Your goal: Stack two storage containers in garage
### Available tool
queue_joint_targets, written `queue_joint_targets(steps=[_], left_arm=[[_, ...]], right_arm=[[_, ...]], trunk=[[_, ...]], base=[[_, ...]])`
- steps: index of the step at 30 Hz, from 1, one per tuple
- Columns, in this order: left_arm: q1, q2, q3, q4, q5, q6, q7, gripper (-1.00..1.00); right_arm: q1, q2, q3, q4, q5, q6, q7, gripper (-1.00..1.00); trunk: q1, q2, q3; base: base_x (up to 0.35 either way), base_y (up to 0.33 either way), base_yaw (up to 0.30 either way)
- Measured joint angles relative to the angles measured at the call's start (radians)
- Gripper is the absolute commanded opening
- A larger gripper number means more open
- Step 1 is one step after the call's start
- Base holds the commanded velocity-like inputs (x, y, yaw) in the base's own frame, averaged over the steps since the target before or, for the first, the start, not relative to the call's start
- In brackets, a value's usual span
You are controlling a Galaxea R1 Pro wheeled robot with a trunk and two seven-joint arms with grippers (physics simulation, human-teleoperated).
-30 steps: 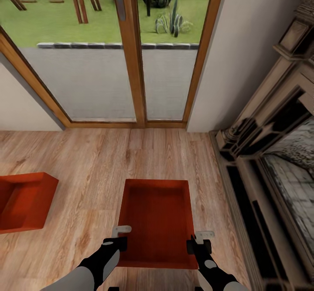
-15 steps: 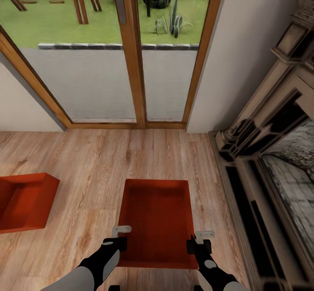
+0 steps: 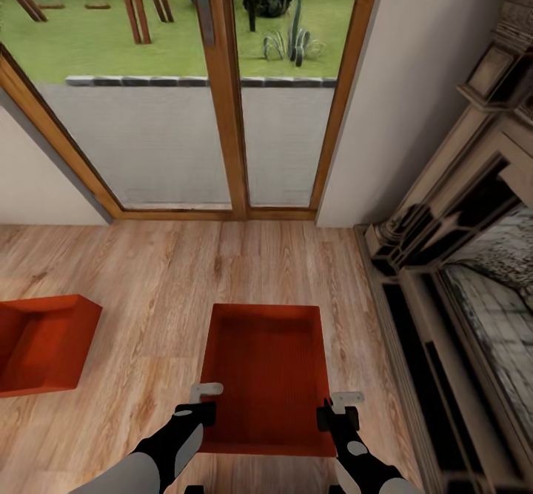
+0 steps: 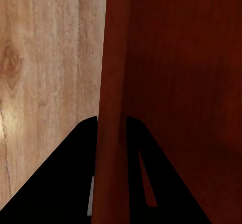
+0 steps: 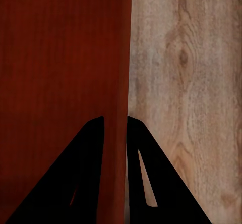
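Honestly, the weak point was that you were carrying the nearer storage container (image 3: 268, 375) by two thin walls alone. Each claw pinched only a narrow strip of rim, so a lift with one arm ahead of the other could have twisted the box, let a wall slide out from between the fingers, and dropped one side onto the wood floor (image 3: 163, 272). Turning the base toward the garage too briskly looked just as risky, and the fireplace (image 3: 451, 257) stood close on the right, where a swinging corner might have caught.

Your left claw (image 3: 201, 399) was nearly closed, clamped on the container's left wall with one finger inside and one outside; the left wrist view showed that wall (image 4: 113, 133) running straight between the dark fingers (image 4: 75, 173). Your right claw (image 3: 342, 407) gripped the right wall (image 5: 117, 133) the same way.

That container was held up off the living-room floor in front of you, before the glass doors (image 3: 222, 94). The second container (image 3: 41, 342) lay well apart on the far left, untouched.
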Motion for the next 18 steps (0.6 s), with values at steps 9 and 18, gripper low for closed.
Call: queue_joint_targets(steps=[9,18], left_arm=[[0.000,0.000,-0.001,-0.001,0.000,0.000,0.000,-1.00],[0.000,0.000,-0.001,-0.001,0.000,0.000,0.000,-1.00]], right_arm=[[0.000,0.000,-0.001,-0.001,0.001,0.000,0.000,-1.00],[0.000,0.000,0.000,0.000,-0.002,-0.001,0.001,-1.00]], trunk=[[0.000,0.000,0.014],[0.000,0.000,0.028]], base=[[0.000,0.000,0.000],[0.000,0.000,0.000]])
